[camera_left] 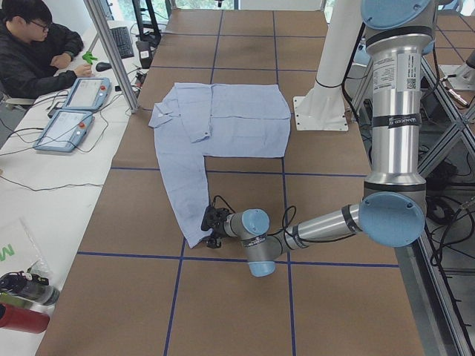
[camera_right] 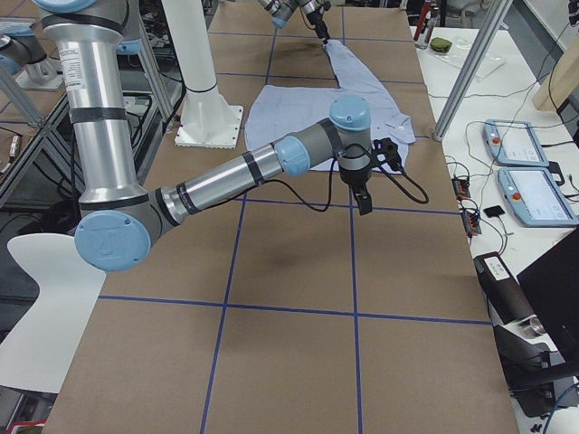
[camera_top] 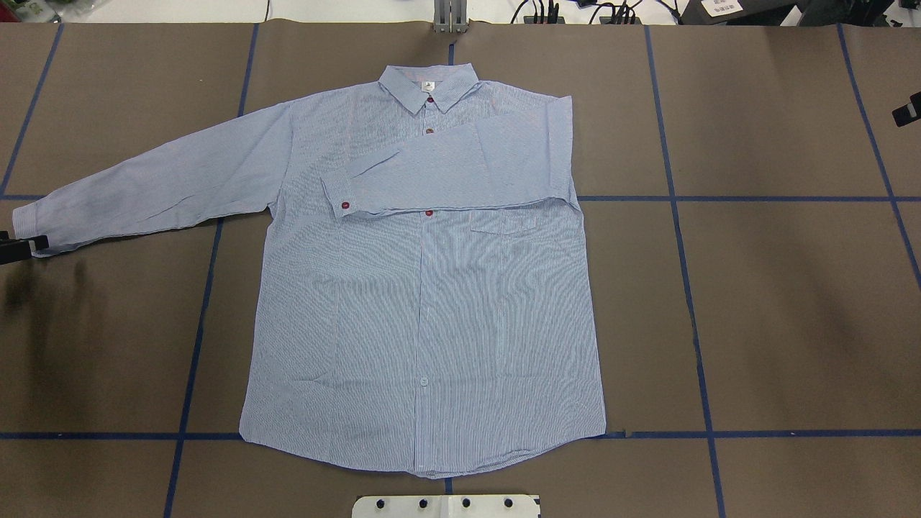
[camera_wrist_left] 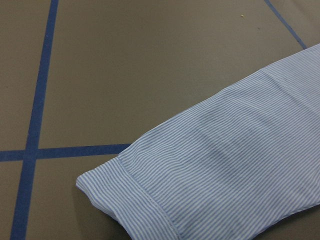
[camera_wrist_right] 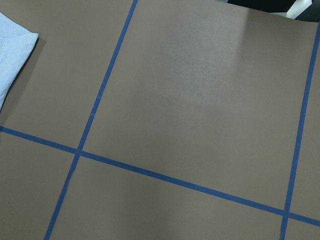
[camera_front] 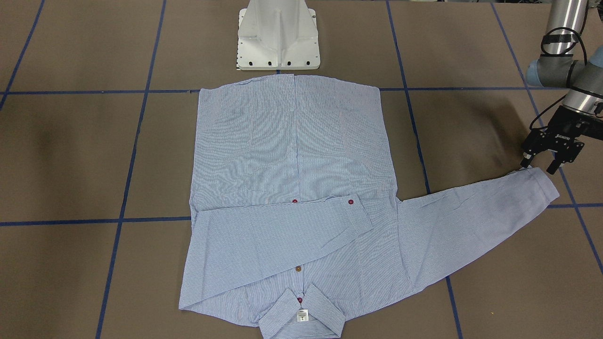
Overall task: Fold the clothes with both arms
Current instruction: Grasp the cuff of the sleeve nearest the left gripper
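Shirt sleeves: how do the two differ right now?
The folded sleeve lies across the shirt front; the outstretched sleeve lies flat on the table, away from the body. The open left gripper is beside the outstretched sleeve's cuff; no gripper is near the folded sleeve. Both share fine blue-and-white stripes.

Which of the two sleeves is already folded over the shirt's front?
The sleeve on the robot's right: its cuff lies on the shirt's front. The other sleeve stretches out flat toward the left gripper.
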Controlling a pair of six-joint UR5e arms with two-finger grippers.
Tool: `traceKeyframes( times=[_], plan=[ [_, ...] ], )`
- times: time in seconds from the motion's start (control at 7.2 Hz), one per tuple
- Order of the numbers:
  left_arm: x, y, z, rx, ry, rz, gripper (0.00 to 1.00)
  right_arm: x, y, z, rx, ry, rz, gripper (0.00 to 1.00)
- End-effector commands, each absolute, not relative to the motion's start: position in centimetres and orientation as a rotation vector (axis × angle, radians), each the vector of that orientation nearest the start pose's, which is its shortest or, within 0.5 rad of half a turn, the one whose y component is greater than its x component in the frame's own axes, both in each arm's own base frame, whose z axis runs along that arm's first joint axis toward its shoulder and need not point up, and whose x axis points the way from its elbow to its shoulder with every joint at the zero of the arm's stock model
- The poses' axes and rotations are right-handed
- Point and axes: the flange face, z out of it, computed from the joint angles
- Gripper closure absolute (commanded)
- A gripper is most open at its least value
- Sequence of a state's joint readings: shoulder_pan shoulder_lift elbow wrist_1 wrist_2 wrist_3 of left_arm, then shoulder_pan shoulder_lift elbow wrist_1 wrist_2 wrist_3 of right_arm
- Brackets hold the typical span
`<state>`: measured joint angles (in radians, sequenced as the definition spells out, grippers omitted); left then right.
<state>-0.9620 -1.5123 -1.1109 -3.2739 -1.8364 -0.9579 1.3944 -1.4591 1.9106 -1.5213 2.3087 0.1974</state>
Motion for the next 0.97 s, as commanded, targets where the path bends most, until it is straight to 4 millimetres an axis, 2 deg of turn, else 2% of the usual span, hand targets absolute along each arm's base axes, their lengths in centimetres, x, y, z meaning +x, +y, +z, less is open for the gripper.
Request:
traceKeyframes(
  times=[0.0, 0.14, 0.28, 0.42, 0.56, 0.69, 0.83],
  plan=[
    [17.4, -43.3, 72.8, 0.667, 0.991, -0.15, 0.17, -2.6, -52.3, 43.5, 0.342, -0.799, -0.166, 0.0],
    [17.4, -43.3, 72.8, 0.668, 0.992, -0.15, 0.37, -2.6, -52.3, 43.4, 0.345, -0.8, -0.167, 0.0],
    [17.2, -43.1, 72.9, 0.671, 0.988, -0.14, 0.7, -2.6, -52.3, 43.4, 0.345, -0.8, -0.166, 0.0],
    [16.8, -42.2, 72.7, 0.693, 1.014, -0.123, 0.84, -2.6, -52.3, 43.4, 0.343, -0.8, -0.163, 0.0],
    [16.0, -41.0, 73.1, 0.695, 1.033, -0.107, 0.87, -2.6, -52.3, 43.4, 0.342, -0.801, -0.159, 0.0],
    [16.2, -40.3, 72.8, 0.659, 1.073, -0.067, 0.87, -2.6, -52.3, 43.4, 0.341, -0.801, -0.159, 0.0],
    [16.6, -40.7, 71.7, 0.666, 1.09, -0.056, 0.97, -2.6, -52.3, 43.4, 0.341, -0.801, -0.157, 0.0]
  ],
)
